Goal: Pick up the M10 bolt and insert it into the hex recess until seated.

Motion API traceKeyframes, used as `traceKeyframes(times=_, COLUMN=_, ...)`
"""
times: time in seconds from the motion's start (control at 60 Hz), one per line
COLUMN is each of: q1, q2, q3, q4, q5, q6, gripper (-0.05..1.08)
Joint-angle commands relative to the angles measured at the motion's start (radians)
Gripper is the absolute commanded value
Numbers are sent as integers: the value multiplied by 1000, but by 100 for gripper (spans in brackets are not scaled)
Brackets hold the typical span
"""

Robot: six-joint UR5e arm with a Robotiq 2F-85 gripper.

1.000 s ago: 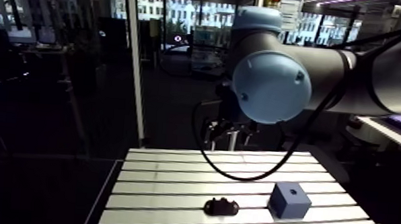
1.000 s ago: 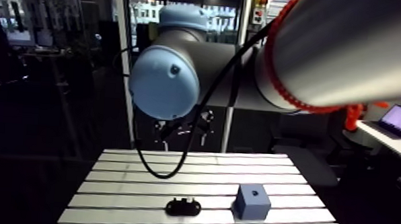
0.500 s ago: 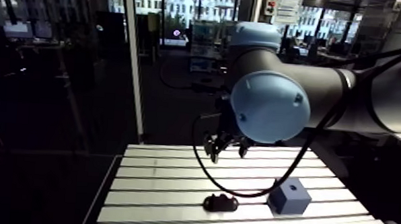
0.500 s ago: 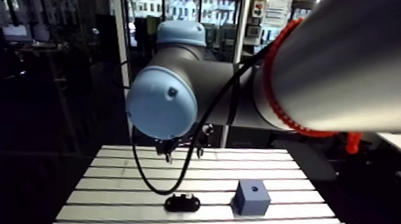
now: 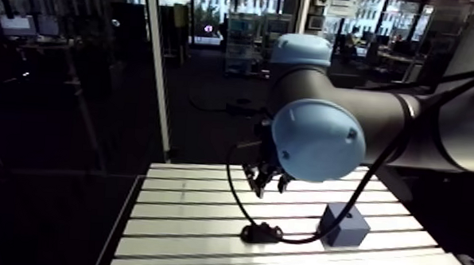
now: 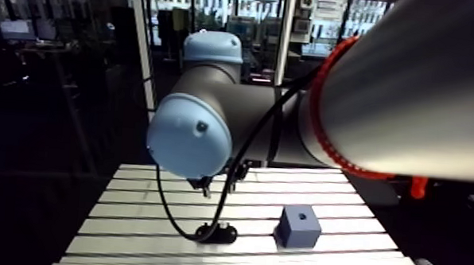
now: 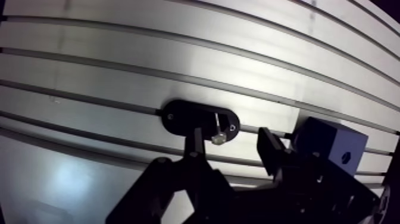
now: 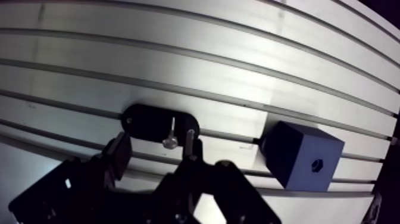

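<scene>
The pincer (image 7: 230,142) hangs over the slotted tabletop (image 7: 107,77) with its two fingers (image 7: 194,146) spread apart and nothing clamped between them. In the wrist view the M10 bolt (image 7: 217,128) shows as a thin, pale metal piece on a black oval holder (image 7: 184,118) that sits across one of the tabletop's slots. Its wider head end is nearest the pincer and its shank points away over the holder. The bolt lies just ahead of the fingertips. In one eye of the wrist view it appears close to one fingertip, and in the other it sits within the gap line between the two. No finger touches it. I cannot tell whether the bolt lies flat or stands tilted in the holder.

Beside the holder, and apart from it, stands a blue block (image 8: 297,152). The small dark hex recess (image 8: 317,164) in one of its faces is open. The block is off to one side of the pincer, beyond the nearer finger, and the pincer does not touch it.

In the arm view the pincer comes down below the arm's light-blue joint cap. It sits over the tabletop near the holder, with the block on the same row of slats.
</scene>
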Motion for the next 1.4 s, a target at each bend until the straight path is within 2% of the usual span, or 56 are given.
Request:
traceKeyframes(times=0.017, q1=0, q2=15, q3=32, q4=-51, q5=-1, q6=-3, gripper=45)
traceKeyframes(times=0.483, q1=-36, q2=22, q3=76, q4=-115, q5=4, q6=-9, gripper=48)
traceKeyframes(times=0.833, q1=-41, q2=19, q3=109, q4=-120, q5=8, q6=-5, gripper=49)
traceKeyframes(times=1.4, q1=-40, q2=37, q3=120, q4=-156, q5=7, q6=-8, gripper=49)
